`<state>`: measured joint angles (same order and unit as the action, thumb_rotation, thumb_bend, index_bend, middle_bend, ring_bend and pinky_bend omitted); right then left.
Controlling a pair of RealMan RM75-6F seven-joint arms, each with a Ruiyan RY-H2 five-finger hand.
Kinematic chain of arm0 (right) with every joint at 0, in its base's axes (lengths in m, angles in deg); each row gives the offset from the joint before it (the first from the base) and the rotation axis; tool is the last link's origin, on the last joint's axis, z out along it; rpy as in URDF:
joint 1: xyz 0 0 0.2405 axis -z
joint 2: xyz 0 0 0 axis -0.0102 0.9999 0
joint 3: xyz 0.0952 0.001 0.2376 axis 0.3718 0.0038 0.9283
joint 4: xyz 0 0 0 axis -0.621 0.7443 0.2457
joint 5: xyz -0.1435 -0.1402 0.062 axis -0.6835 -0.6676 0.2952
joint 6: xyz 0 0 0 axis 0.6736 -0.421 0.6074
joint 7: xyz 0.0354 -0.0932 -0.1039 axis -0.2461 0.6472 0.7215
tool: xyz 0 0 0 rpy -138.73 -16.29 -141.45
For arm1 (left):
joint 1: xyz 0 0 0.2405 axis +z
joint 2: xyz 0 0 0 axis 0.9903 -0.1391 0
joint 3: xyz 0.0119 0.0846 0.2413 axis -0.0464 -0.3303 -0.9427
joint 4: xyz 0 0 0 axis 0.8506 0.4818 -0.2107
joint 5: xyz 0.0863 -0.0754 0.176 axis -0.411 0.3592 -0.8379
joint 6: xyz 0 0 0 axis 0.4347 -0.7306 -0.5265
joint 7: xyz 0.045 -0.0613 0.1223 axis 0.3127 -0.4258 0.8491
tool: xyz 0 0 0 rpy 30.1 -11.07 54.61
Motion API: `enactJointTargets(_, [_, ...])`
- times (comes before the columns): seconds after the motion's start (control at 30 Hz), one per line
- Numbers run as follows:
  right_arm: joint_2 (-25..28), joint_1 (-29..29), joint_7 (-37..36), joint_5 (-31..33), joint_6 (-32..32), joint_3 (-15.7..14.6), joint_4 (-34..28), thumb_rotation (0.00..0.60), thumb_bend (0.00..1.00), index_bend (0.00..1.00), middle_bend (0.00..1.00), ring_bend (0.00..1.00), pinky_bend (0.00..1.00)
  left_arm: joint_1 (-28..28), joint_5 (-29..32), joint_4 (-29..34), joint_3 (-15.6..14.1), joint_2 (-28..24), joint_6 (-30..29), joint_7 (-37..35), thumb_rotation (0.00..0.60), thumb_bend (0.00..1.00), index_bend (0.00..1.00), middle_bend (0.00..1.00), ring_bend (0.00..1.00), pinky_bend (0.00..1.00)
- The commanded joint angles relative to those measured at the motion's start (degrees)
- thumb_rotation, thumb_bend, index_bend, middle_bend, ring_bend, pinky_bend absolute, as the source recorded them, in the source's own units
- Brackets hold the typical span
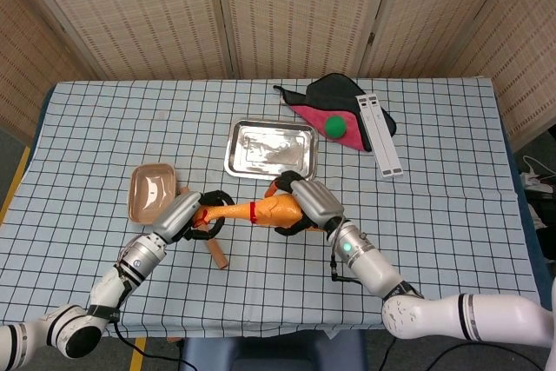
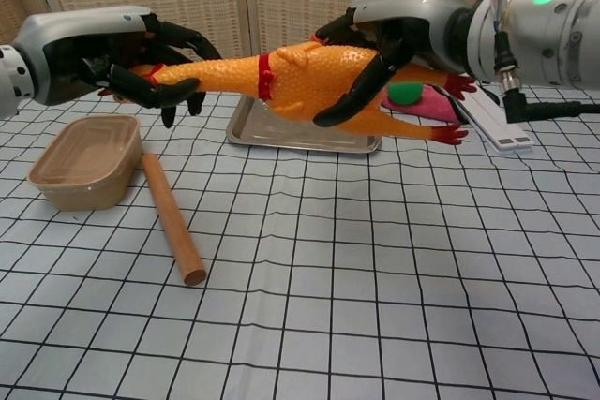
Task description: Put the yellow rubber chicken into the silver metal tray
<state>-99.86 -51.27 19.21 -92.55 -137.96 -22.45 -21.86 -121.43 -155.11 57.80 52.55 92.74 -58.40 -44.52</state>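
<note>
The yellow rubber chicken point(image 1: 265, 208) point(image 2: 291, 81) hangs level in the air, just in front of the silver metal tray point(image 1: 248, 165) point(image 2: 309, 145). My left hand point(image 1: 185, 214) point(image 2: 89, 55) holds its head and neck end. My right hand point(image 1: 311, 202) point(image 2: 403, 30) reaches around its body from the right, thumb on the near side and fingers on the far side. The chicken's red feet point(image 2: 452, 133) stick out past the right hand. The tray lies flat at the table's middle with nothing in it.
A tan bowl point(image 1: 152, 193) point(image 2: 84, 161) and a wooden stick point(image 1: 217, 254) point(image 2: 173, 222) lie at the left. Behind the tray on the right are a black-and-pink cloth point(image 1: 334, 97), a green ball point(image 1: 336, 126) point(image 2: 405, 93) and a white strip point(image 1: 380, 132) point(image 2: 497, 124).
</note>
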Motion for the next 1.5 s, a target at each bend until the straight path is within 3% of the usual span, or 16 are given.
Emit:
enactJointTargets(0.03, [-0.8,0.4,-1.8,-2.7,-0.4,-0.3,0.7,0.6,0.17,0.68,0.51,0.59,0.86,-0.1,0.2,-0.4,-0.2,0.0,0.3,-0.1,0.6,0.95,0.67,0.59,0.42,0.53])
enactJointTargets(0.13, [-1.2,1.1,-2.9,-6.1,-1.4,-0.8,1.1,0.6,0.25,0.93,0.68,0.76,1.0,-0.2,0.6,-0.9,-0.2,0.0,0.5,-0.6,0.6,0.95,0.67,0.58,0.42,0.53])
enactJointTargets(0.2, [-1.1,1.6,-3.1,-8.8,-1.7,-1.6,1.3,0.6,0.29,0.99,0.74,0.82,1.0,-0.3,0.9,-1.2,-0.2,0.0,0.8,-0.9,0.6,0.95,0.67,0.59,0.42,0.53])
enactJointTargets(0.5, [-1.3,2.8,-4.3,-14.6,-3.3,-3.4,1.1,0.6,0.35,1.0,0.78,0.9,1.0,-0.6,1.5,-1.4,-0.3,-0.1,0.9,-0.7,0.6,0.96,0.67,0.59,0.42,0.53])
enactJointTargets(0.57, [-0.9,3.2,-5.3,-14.7,-2.9,-3.7,0.5,0.6,0.35,0.92,0.75,0.81,1.0,-0.5,1.7,-1.3,-0.2,-0.2,0.7,-0.6,0.6,0.96,0.67,0.59,0.42,0.53])
enactJointTargets(0.6, [-0.2,3.2,-5.9,-14.7,-1.9,-3.8,0.1,0.6,0.33,0.78,0.67,0.68,0.93,-0.5,1.8,-1.2,-0.1,-0.3,0.7,-0.6,0.6,0.96,0.67,0.59,0.42,0.53])
enactJointTargets(0.67, [1.8,3.0,-6.7,-14.2,0.7,-4.2,-0.3,0.6,0.27,0.33,0.37,0.36,0.68,-0.4,2.0,-1.2,-0.1,-0.4,0.6,-0.7,0.6,0.96,0.67,0.59,0.42,0.53])
enactJointTargets(0.7, [2.7,2.8,-7.1,-13.8,1.7,-4.2,-0.6,0.6,0.23,0.14,0.2,0.2,0.5,-0.4,2.1,-1.4,-0.2,-0.5,0.7,-0.7,0.6,0.96,0.67,0.59,0.42,0.53])
enactJointTargets(0.73, [3.4,2.8,-7.5,-13.7,2.4,-4.1,-0.7,0.6,0.19,0.02,0.07,0.07,0.34,-0.4,2.3,-1.5,-0.2,-0.6,0.8,-0.7,0.6,0.96,0.67,0.59,0.42,0.53])
enactJointTargets(0.83, [5.0,3.2,-9.2,-15.0,3.1,-3.8,-1.2,0.6,0.11,0.0,0.0,0.0,0.11,-0.4,2.1,-1.8,-0.6,-1.1,1.3,-0.7,0.6,0.97,0.67,0.59,0.42,0.53])
enactJointTargets(0.93, [6.4,3.7,-10.4,-16.7,3.6,-4.0,-1.9,0.6,0.07,0.0,0.0,0.0,0.01,-0.1,2.1,-2.6,-0.8,-1.2,1.0,-0.7,0.6,0.97,0.67,0.59,0.42,0.53])
enactJointTargets(1.2, [8.3,4.1,-11.9,-18.1,4.1,-4.4,-2.7,0.6,0.06,0.0,0.0,0.0,0.0,0.2,1.3,-2.8,-0.9,-2.2,1.5,-2.4,0.6,0.97,0.67,0.59,0.42,0.53])
enactJointTargets(1.5, [4.3,2.7,-6.0,-15.8,-0.1,-6.0,0.2,0.6,0.06,0.0,0.0,0.0,0.0,0.8,-0.8,0.0,-1.5,-3.6,1.0,-3.3,0.6,0.97,0.67,0.59,0.42,0.53])
